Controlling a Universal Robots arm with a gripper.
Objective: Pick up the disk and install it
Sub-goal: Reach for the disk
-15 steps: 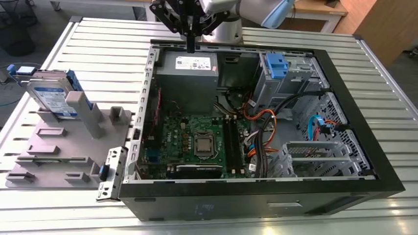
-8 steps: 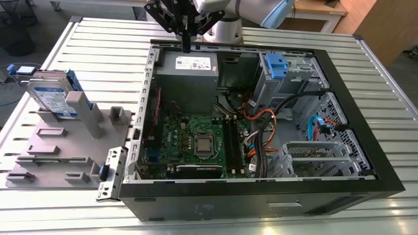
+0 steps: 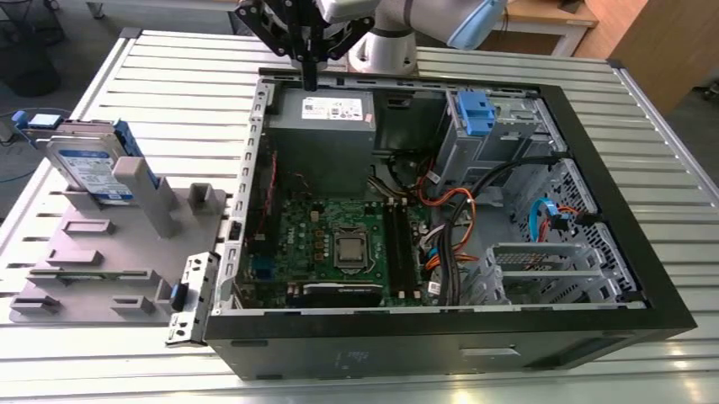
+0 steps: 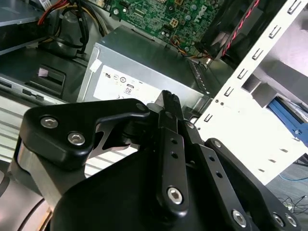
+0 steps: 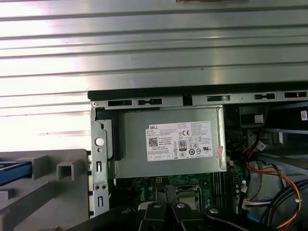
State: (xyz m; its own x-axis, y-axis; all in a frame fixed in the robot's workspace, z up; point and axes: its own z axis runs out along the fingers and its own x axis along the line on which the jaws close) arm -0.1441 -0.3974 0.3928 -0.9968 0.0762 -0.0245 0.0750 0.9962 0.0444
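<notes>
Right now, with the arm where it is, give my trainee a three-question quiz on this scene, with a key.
1. True or false: the disk stands upright in the grey fixture, outside the computer case.
2. The tool hangs nearest to: A the power supply, B the disk, C the motherboard.
3. Fill in: the tool holds ____.
Key: 1 true; 2 A; 3 nothing.

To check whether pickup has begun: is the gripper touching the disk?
Apart. In the exterior view the gripper hangs over the power supply, while the disk stands in the grey holder at the exterior view's left.
</notes>
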